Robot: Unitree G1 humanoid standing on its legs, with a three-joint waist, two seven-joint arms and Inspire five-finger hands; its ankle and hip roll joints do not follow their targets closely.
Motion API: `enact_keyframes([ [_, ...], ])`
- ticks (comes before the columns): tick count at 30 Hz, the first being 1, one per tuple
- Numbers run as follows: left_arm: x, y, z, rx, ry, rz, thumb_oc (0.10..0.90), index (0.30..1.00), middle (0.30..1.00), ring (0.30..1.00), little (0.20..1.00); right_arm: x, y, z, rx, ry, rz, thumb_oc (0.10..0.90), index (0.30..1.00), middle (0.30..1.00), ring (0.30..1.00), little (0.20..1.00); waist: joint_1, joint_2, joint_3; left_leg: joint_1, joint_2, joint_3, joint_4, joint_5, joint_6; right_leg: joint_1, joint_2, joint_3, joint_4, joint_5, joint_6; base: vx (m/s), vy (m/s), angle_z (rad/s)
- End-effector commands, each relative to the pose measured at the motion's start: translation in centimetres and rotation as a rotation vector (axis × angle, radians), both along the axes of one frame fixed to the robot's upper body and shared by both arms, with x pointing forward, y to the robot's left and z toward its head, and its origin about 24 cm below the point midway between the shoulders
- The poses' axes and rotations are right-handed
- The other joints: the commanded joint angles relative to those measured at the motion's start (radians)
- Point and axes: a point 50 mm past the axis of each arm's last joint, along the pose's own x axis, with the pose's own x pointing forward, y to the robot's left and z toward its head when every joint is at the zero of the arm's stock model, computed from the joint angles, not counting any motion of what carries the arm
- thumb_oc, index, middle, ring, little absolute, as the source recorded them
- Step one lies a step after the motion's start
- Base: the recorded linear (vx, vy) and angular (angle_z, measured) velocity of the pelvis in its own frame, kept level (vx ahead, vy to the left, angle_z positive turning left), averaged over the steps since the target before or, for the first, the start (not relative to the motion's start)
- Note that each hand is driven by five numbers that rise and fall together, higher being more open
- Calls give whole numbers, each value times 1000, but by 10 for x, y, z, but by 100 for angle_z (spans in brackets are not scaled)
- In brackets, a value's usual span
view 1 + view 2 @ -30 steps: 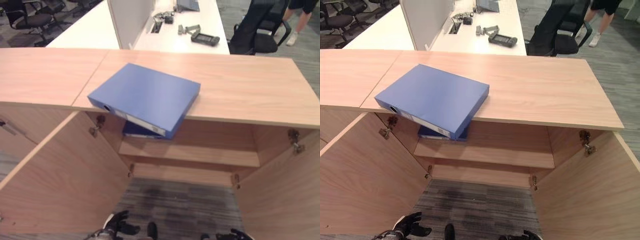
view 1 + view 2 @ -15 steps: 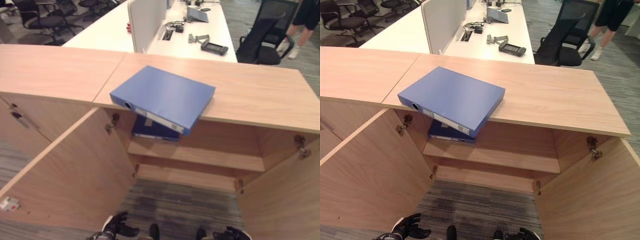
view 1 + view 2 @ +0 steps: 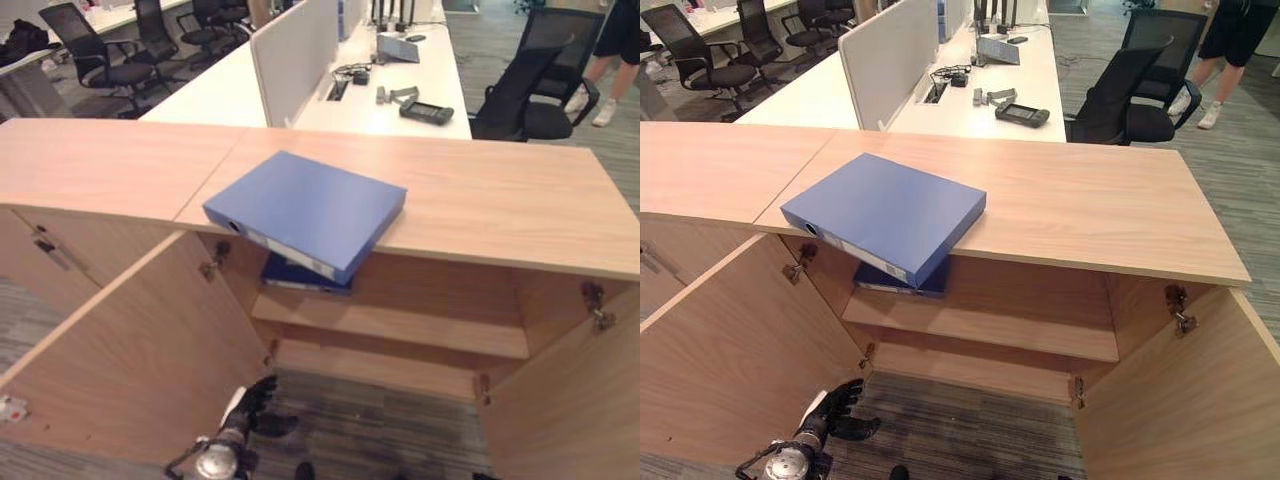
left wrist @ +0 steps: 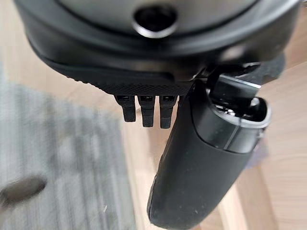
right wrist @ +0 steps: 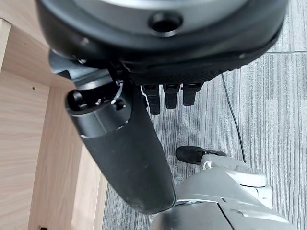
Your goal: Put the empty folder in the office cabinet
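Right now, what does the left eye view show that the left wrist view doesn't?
The left eye view gives the blue folder lying flat on the cabinet top, one corner overhanging the front edge, and a second blue folder on the shelf beneath. The left wrist view gives the left hand from close up, its fingers holding nothing. Both take in that hand, light wood of the cabinet and grey carpet.

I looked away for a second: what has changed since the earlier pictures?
The left hand has risen from the view's bottom edge toward the open cabinet, fingers relaxed and holding nothing. The camera has shifted too. The blue folder lies untouched on the cabinet top, overhanging its front edge, with another folder on the shelf below.
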Motion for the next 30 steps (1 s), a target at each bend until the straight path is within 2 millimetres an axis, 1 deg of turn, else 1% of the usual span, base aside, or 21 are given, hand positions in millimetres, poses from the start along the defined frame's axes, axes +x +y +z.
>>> enact_keyframes([
  [1,49,27,68,236,-390,-15,800,900,900,900,900,21,-7,7,-60,-88,12,800,900,900,900,900,51,-28,38,47,36,-16,12,-81,-55,51,-80,-14,46,-113,82,-23,-119,7],
  [2,53,31,87,355,-499,-13,800,900,900,900,900,21,-5,6,-70,-94,17,800,900,900,900,900,60,-33,37,46,42,-19,11,-78,-60,58,-74,-20,41,-116,81,-8,-57,10],
  [3,52,31,87,358,-499,-13,800,900,900,900,900,21,-5,6,-69,-94,18,800,900,900,900,900,59,-34,37,47,42,-20,11,-78,-61,59,-74,-20,40,-116,81,-21,-100,20],
  [4,53,34,101,488,-584,-18,800,900,900,900,900,20,-2,5,-75,-101,24,800,900,900,900,900,63,-38,35,48,49,-22,10,-75,-66,69,-67,-25,32,-117,80,-11,-65,21],
  [6,56,36,118,562,-678,-8,800,900,900,900,900,19,1,4,-70,-97,29,800,900,900,900,900,68,-39,32,50,54,-23,10,-74,-70,74,-63,-29,25,-118,79,-6,-75,9],
  [7,58,38,131,640,-737,-7,800,900,900,900,900,18,3,4,-69,-94,36,800,900,900,900,900,69,-38,28,53,60,-24,9,-73,-74,78,-58,-31,17,-117,78,-4,-48,0],
  [9,58,40,136,672,-761,7,800,900,900,900,900,17,5,3,-65,-90,36,800,900,900,900,900,70,-38,26,54,63,-25,8,-73,-77,80,-56,-31,15,-117,78,3,-47,1],
  [10,62,42,151,731,-835,18,800,900,900,900,900,16,8,2,-57,-86,40,800,900,900,900,900,72,-36,24,55,66,-27,8,-70,-81,82,-53,-31,12,-117,77,5,-47,2],
  [11,61,42,151,734,-836,18,800,900,900,900,900,17,8,2,-56,-87,41,800,900,900,900,900,71,-36,24,55,67,-27,8,-70,-81,82,-53,-31,12,-117,77,5,-45,2],
  [12,66,41,167,784,-911,7,800,900,900,900,900,16,9,1,-51,-86,40,800,900,900,900,900,70,-34,22,55,68,-28,8,-69,-83,84,-51,-29,10,-117,76,0,0,0],
  [13,68,41,176,819,-956,-4,800,900,900,900,900,16,9,1,-49,-89,42,800,900,900,900,900,68,-32,20,57,68,-28,8,-69,-84,84,-50,-28,9,-117,76,0,0,0],
  [14,67,41,177,822,-956,-4,800,900,900,900,900,16,10,1,-47,-89,42,800,900,900,900,900,68,-33,21,57,68,-28,8,-70,-84,84,-49,-27,9,-117,76,0,0,0],
  [15,69,39,183,850,-983,-23,800,900,900,900,900,16,10,1,-45,-88,52,800,900,900,900,900,65,-31,18,60,70,-27,7,-70,-85,85,-49,-27,9,-117,77,0,0,0],
  [16,73,35,198,910,-1049,-67,800,900,900,900,900,14,10,1,-43,-82,58,800,900,900,900,900,59,-25,15,65,72,-22,7,-71,-86,86,-47,-26,8,-117,78,0,0,0],
  [17,73,35,199,912,-1049,-68,800,900,900,900,900,14,11,1,-41,-82,58,800,900,900,900,900,60,-26,16,66,72,-22,7,-72,-87,86,-47,-25,8,-117,77,0,0,0],
  [20,77,30,221,979,-1135,-139,800,900,900,900,900,11,11,0,-36,-73,77,800,900,900,900,900,48,-18,9,75,74,-16,6,-75,-89,88,-46,-20,8,-117,78,27,-5,-1],
  [21,80,26,233,998,-1183,-166,800,900,900,900,900,9,11,0,-35,-64,90,800,900,900,900,900,41,-12,6,80,74,-14,5,-77,-89,88,-45,-17,9,-118,78,44,-5,-1],
  [23,84,23,243,1023,-1223,-194,800,900,900,900,900,8,10,0,-35,-59,107,800,900,900,900,900,29,-5,2,83,74,-11,3,-77,-90,88,-43,-12,10,-118,78,21,-2,-1],
  [27,92,16,262,1070,-1278,-275,800,900,900,900,900,8,7,1,-41,-52,123,800,900,900,900,900,10,9,-1,90,74,-7,1,-78,-93,88,-43,-8,12,-119,78,14,5,-3],
  [29,94,14,265,1083,-1288,-297,800,900,900,900,900,9,6,1,-41,-55,124,800,900,900,900,900,6,11,0,93,73,-6,1,-80,-93,87,-43,-5,13,-118,78,10,7,-2],
  [30,96,9,270,1098,-1307,-343,800,900,900,900,900,8,4,2,-45,-54,127,800,900,900,900,900,-3,18,-1,97,74,-1,1,-80,-93,86,-44,-4,15,-117,80,0,0,0],
])
